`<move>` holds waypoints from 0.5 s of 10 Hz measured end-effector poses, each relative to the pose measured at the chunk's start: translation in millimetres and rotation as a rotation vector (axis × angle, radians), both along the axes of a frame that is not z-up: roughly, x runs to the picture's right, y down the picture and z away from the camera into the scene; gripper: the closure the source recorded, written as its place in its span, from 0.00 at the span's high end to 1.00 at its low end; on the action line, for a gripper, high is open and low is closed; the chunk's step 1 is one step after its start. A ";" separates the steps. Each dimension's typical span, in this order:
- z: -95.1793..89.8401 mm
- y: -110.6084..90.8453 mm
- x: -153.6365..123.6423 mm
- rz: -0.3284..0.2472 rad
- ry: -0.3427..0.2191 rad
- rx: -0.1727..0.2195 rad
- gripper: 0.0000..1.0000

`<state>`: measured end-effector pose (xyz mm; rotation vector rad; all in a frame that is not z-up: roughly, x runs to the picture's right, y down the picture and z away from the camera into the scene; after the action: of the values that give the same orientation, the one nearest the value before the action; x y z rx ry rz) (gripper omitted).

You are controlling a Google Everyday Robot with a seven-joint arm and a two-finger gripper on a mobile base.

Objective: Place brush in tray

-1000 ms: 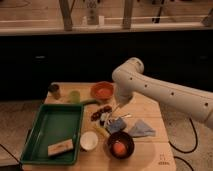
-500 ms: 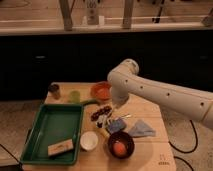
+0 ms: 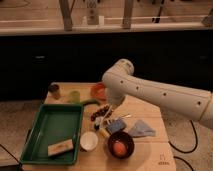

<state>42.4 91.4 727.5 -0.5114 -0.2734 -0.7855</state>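
My gripper (image 3: 101, 116) is low over the middle of the wooden table (image 3: 146, 111), a pale shape at the end of my white arm (image 3: 150, 92), which reaches in from the right and bends down at the elbow. Whether it is clenched or released, I cannot tell; it is a pale blur against the clutter beneath it.

Down from my gripper runs a thin pale line that I take to be the handle of the brush (image 3: 122, 117). It is outside the tray, and I cannot tell whether I am touching it. Right below it sits the yellow-handled tool with the blue pad (image 3: 113, 126), and beside that, further right, a crumpled blue cloth (image 3: 142, 129).

Nearer the front edge stands a dark bowl (image 3: 120, 145) with something orange inside, and to its left a small white cup (image 3: 89, 141).

The tray (image 3: 50, 125) lies on the left part of the table, dark green, with a raised rim. A tan block (image 3: 60, 148) rests in its near corner.

Behind my gripper, toward the back of the table, are an orange bowl (image 3: 98, 91), a long green thing (image 3: 90, 102), a green cup (image 3: 75, 96) and a dark can (image 3: 54, 91).
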 end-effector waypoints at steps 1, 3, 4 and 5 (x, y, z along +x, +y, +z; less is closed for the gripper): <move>-2.0 -0.3 -4.8 -0.019 -0.012 0.003 0.01; -5.8 0.4 -14.1 -0.049 -0.035 0.005 0.01; -8.5 1.0 -16.6 -0.058 -0.043 0.005 0.01; -11.0 0.7 -17.2 -0.066 -0.049 0.005 0.01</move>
<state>25.2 92.1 716.5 -0.4987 -0.3007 -0.8638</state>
